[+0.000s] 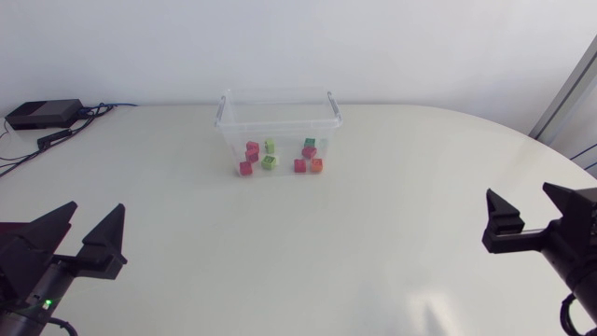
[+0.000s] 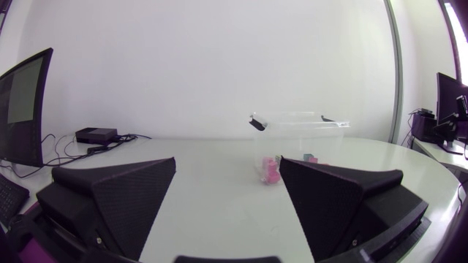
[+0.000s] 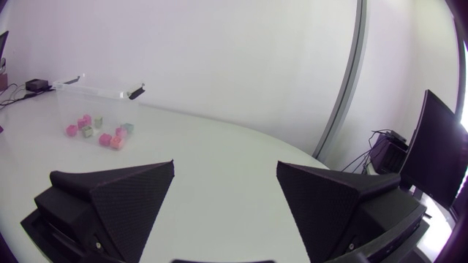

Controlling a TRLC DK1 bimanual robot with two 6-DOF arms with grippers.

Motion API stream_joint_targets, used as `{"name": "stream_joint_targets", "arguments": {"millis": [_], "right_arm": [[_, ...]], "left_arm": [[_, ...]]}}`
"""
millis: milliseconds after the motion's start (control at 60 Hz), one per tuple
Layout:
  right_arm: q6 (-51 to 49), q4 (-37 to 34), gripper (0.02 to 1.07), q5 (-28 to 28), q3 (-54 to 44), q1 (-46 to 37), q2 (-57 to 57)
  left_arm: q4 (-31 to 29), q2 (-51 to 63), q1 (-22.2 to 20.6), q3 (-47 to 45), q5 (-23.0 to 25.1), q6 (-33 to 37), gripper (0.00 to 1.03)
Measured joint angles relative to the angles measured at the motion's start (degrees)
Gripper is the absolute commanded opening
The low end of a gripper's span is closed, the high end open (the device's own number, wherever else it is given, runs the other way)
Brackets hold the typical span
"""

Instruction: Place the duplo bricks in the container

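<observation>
The container (image 1: 278, 119) is a clear plastic tub with a thick rim and a handle clip at each end. It stands upright toward the far side of the white table (image 1: 298, 252), about midway across. The duplo bricks (image 1: 270, 162) show through its see-through walls, scattered low down in two loose clusters. Several are pink-red, two are lime-green, one is darker green and one is orange. From where I stand they look to be lying on the tub's floor.

The left gripper (image 1: 97, 207) sits at the near left edge of the table. Its two black wedge fingers are spread wide, with nothing between them and touching nothing. The right gripper (image 1: 520, 191) sits at the near right edge, its fingers just as wide apart and also holding nothing. Both are well apart from the tub and point roughly toward it.

At the far left corner lies a flat black box (image 1: 42, 114), with cables (image 1: 65, 131) trailing off it, well away from the tub.
</observation>
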Motion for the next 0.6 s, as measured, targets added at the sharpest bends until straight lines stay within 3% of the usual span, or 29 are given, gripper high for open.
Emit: {"name": "stream_joint_targets", "arguments": {"millis": [600], "right_arm": [[9.5,3.3,1.03,-4.4,-12.5,0.5,-17.0]], "left_arm": [[-0.2,0.0,-0.4,0.0,-2.7,0.1,0.99]]}}
